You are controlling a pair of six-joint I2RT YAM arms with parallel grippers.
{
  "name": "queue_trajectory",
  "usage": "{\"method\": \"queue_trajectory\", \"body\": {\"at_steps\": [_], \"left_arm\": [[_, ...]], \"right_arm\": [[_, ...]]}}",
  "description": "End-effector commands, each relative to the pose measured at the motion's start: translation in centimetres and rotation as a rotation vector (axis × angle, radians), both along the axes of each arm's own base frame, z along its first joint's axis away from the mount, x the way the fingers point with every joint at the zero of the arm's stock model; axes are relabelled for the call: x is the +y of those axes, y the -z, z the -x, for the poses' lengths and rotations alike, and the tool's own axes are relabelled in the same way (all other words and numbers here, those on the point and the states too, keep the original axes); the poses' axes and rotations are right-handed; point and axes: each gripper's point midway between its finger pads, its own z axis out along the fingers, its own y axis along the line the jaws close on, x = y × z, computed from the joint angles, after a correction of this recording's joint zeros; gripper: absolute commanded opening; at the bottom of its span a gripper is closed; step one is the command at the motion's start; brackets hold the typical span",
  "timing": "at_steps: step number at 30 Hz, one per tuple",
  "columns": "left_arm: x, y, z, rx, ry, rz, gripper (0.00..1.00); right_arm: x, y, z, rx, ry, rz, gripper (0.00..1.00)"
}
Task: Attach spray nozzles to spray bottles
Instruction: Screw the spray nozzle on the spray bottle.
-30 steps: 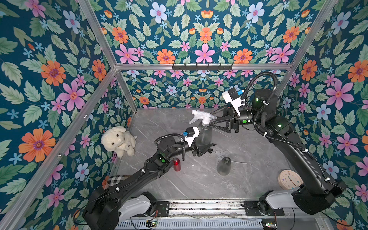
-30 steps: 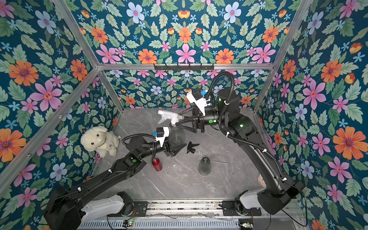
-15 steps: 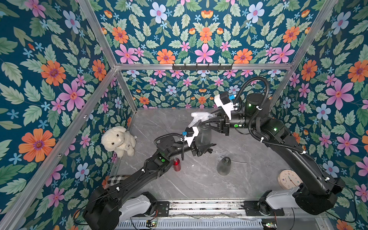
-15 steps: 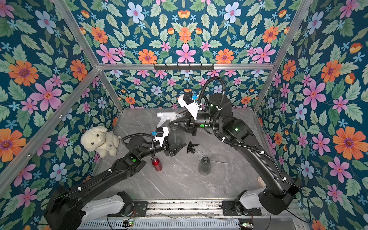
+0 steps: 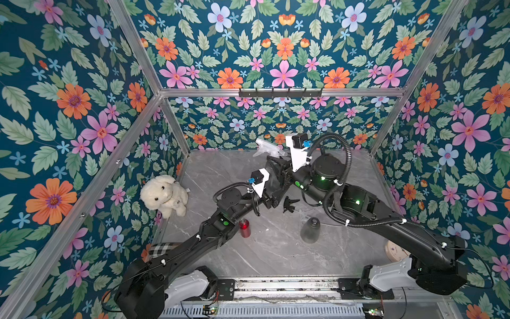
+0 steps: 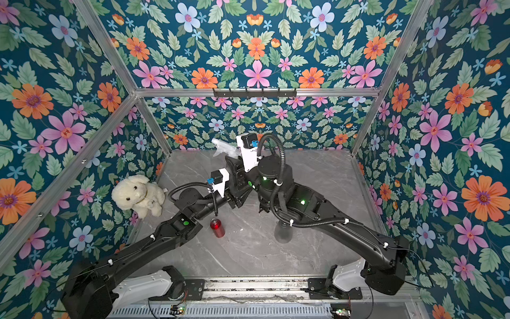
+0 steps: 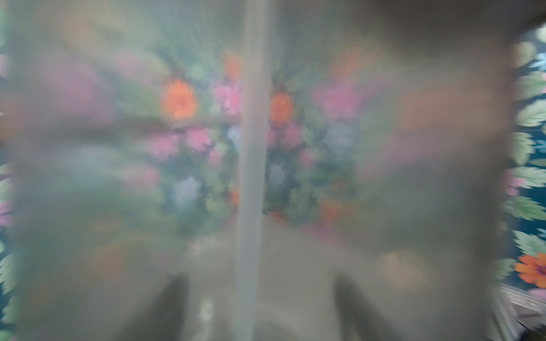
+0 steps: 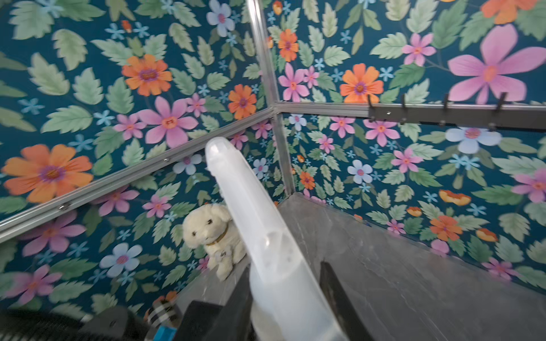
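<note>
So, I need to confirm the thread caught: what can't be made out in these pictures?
- Joint between whitish translucent spray nozzle and held smoky-grey plastic bottle: both top views, covered by the right gripper.
- Left wrist view: bottle against lens, mostly blur.
- Right wrist view: nozzle collar cut off by the frame edge.

Bright, even light, soft shadows on the surface; left wrist view mostly blurred, right wrist edges smeared.
</note>
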Motion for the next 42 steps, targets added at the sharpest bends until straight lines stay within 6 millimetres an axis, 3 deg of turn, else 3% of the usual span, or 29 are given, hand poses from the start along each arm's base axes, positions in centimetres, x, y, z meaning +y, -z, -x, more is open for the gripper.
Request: {"method": "queue_trajectory", "body": {"at_steps": [1,5,10,15,20,23,26,30,35,42], "left_arm": [[0.3,-1.3,-0.9,-0.039,-0.072,0.01,0.0],[0.4,-1.1,-1.2,-0.032,-0.096,0.004,0.0],[0.6,-1.0,-1.4,-0.025,-0.109,0.003,0.0],[0.8,-1.3,-1.3,-0.022,-0.111,0.01,0.0],[1.0,-1.5,-0.4,-0.036,-0.085,0.008,0.0],[0.6,-2.0,0.8,-0.054,-0.023,0.006,0.0],[0.1,-2.0,2.1,-0.071,0.053,-0.004,0.0],[-0.6,-1.5,3.5,-0.071,0.17,-0.022,0.0],[-0.7,-1.1,4.1,-0.036,0.294,-0.004,0.0],[-1.4,-0.8,4.7,-0.013,0.388,-0.009,0.0]], "right_arm": [[2.3,5.4,0.7,0.177,0.005,0.038,0.26],[2.5,4.6,0.3,0.162,0.041,-0.006,0.32],[1.4,1.8,1.0,0.083,0.017,-0.057,0.45],[0.7,-0.9,4.8,-0.014,-0.182,-0.121,0.59],[-2.1,-2.3,8.3,-0.074,-0.308,-0.052,0.67],[-3.7,-2.5,9.4,-0.077,-0.371,0.026,0.68],[-6.4,-2.7,7.8,-0.017,-0.439,0.01,0.67],[-8.1,-3.1,6.7,0.049,-0.638,-0.074,0.67],[-6.9,-2.9,8.0,-0.002,-0.81,-0.019,0.67],[-5.4,-2.3,6.0,0.016,-0.803,0.005,0.6]]}}
